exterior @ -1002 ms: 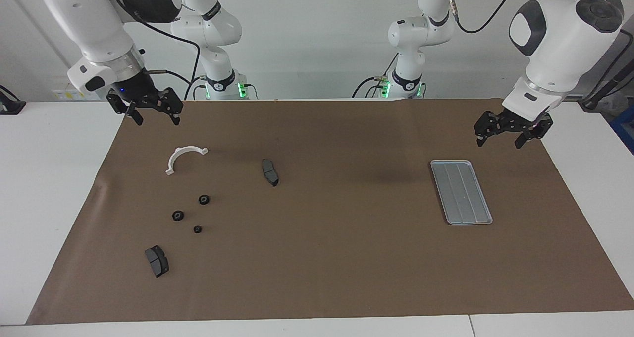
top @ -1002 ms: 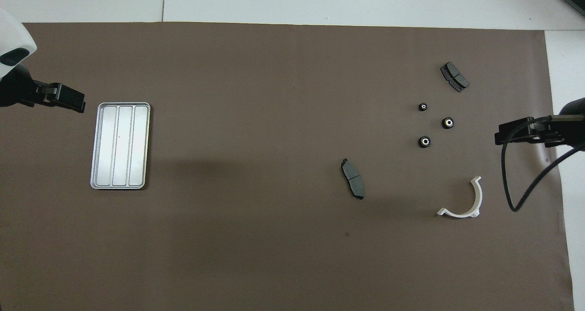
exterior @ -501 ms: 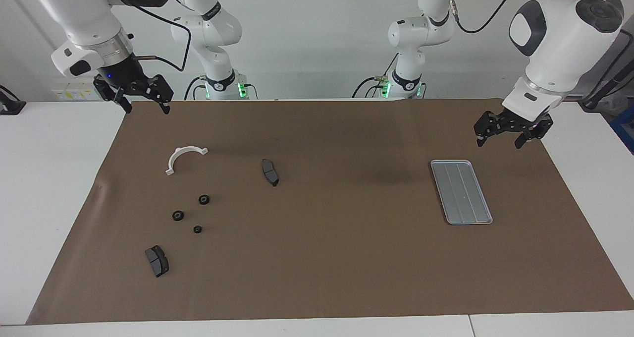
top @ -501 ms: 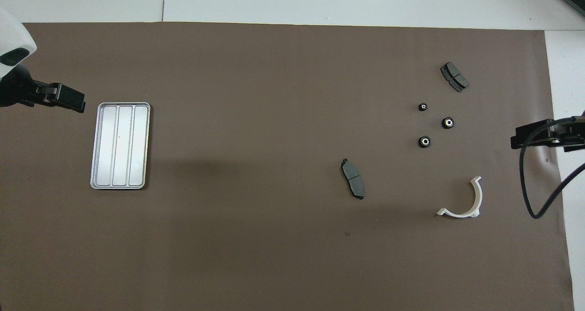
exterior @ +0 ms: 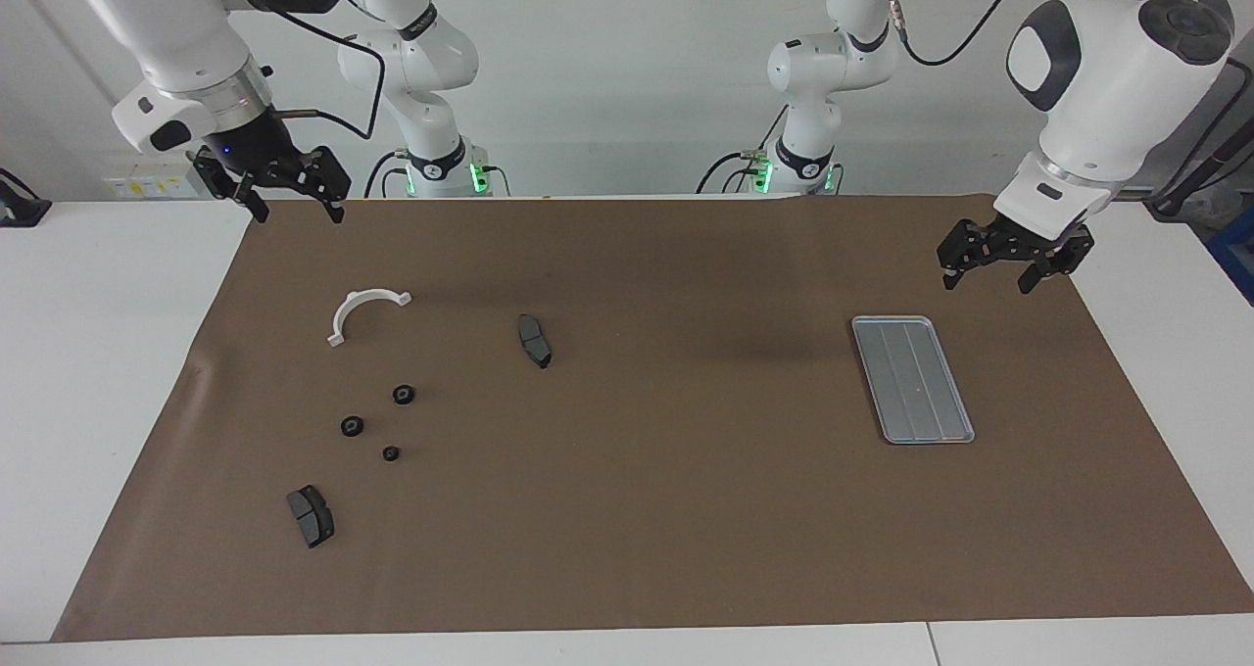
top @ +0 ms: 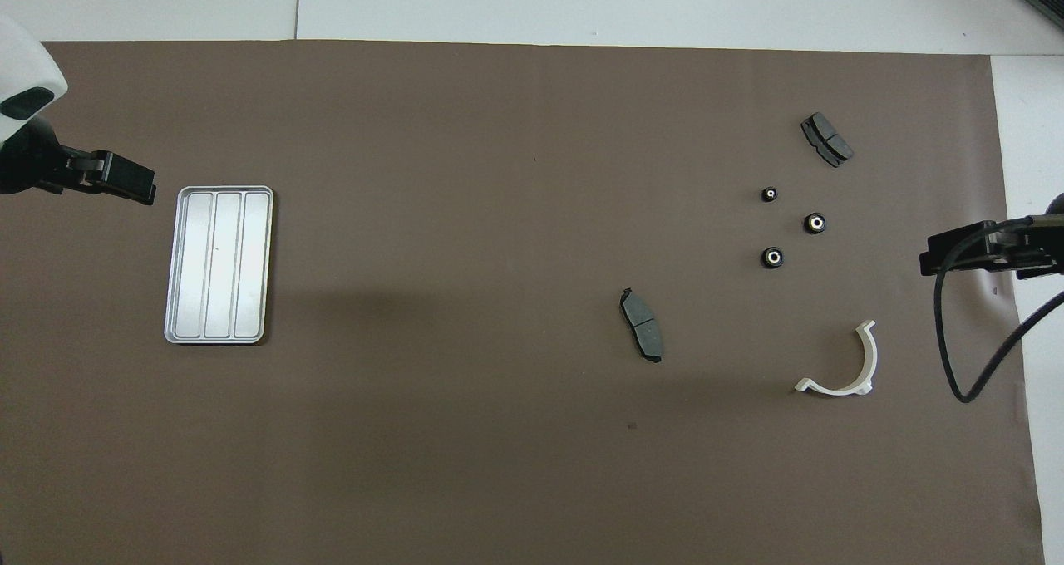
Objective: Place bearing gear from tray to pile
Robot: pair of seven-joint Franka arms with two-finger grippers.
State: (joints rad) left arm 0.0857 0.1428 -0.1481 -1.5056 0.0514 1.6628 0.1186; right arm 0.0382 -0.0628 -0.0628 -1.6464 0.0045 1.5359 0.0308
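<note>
White arms (exterior: 1107, 69), blk pincers, cables

Tray (top: 220, 264) bare; gears (top: 772, 257) clustered well apart.

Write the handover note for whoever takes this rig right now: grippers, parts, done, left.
Left gripper: open, empty, in the air near the tray's end farthest from the robots.
Right gripper: open, empty, raised over the mat's edge at its own end of the table.
Tray: bare, no gear on it.
Pile: three black gears lying loose on the mat, between the white bracket and a brake pad.
Done: no gear remains on the tray.
Left: nothing visible to move; both arms wait.
</note>
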